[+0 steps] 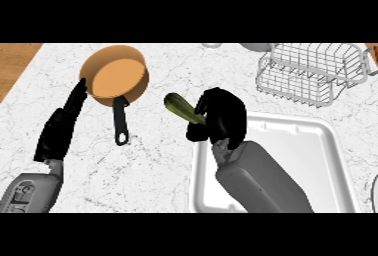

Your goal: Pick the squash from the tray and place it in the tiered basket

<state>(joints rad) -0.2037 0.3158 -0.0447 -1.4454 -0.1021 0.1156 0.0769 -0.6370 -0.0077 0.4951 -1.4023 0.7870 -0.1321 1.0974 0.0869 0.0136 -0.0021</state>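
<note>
A green squash [179, 106] sticks out to the upper left of my right hand [219, 120], whose fingers are curled round its lower end. The hand hangs over the upper left corner of the white tray [310, 150], with the squash out past the tray's left rim over the marble counter. The white wire tiered basket [310, 72] stands at the upper right, well apart from the hand. My left hand [60, 127] rests open at the left, fingers straight and pointing up toward the pan.
An orange saucepan [114, 72] with a black handle [120, 122] sits at the upper left, between my two hands. A strip of wooden surface [15, 62] runs along the far left. White items show at the top edge near the basket.
</note>
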